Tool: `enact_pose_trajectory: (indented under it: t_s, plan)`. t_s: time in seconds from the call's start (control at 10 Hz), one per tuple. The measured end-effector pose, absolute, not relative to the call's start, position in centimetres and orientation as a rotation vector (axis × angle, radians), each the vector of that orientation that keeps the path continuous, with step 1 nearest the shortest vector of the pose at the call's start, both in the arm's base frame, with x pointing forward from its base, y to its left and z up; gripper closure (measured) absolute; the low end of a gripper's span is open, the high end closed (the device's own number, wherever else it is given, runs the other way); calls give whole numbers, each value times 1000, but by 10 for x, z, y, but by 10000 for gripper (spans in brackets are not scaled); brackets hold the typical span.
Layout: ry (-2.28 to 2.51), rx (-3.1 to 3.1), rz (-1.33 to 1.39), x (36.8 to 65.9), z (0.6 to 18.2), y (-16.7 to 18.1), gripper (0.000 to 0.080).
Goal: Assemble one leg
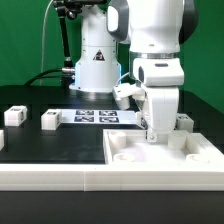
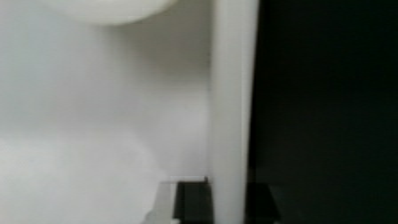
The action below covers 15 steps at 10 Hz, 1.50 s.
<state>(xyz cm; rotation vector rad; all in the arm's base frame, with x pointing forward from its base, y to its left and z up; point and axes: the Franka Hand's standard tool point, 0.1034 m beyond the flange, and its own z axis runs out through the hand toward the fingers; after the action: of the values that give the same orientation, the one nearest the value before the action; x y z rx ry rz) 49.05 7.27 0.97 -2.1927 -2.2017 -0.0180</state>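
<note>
Near the marker board (image 1: 100, 117), 1 leg (image 1: 50, 121) bears a tag, seemingly unreadable.

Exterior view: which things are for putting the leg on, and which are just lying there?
For the job: gripper; white panel; leg; another leg.
Just lying about: marker board; white front barrier.

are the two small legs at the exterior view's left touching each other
No, the leftmost leg and the second leg stand apart on the black table, dark gap between them.
</note>
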Motion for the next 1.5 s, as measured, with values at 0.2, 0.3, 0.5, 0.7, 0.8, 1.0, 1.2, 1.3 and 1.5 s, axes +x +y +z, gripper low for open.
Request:
enact_pose_trajectory:
  t_s: [0.2,0.3,0.5,0.7,0.8,1.0,1.2,1.3,1.5]
  plan:
    - [-2197,-2197,-17,490,10,72,640]
    - [-2197,-2198,-17,490,9,72,494]
    - [-2196,-2198,-17,490,9,72,359]
    - [-2196,-2199,-17,490,9,71,163]
    - [-2195,-2199,-17,490,9,71,163]
    - [-2169,-2229,-19,490,12,72,152]
    - [-2120,-2304,-36,486,32,80,150]
    - [-2063,-2367,-42,484,43,86,150]
    - [-1927,-2500,-69,480,62,107,150]
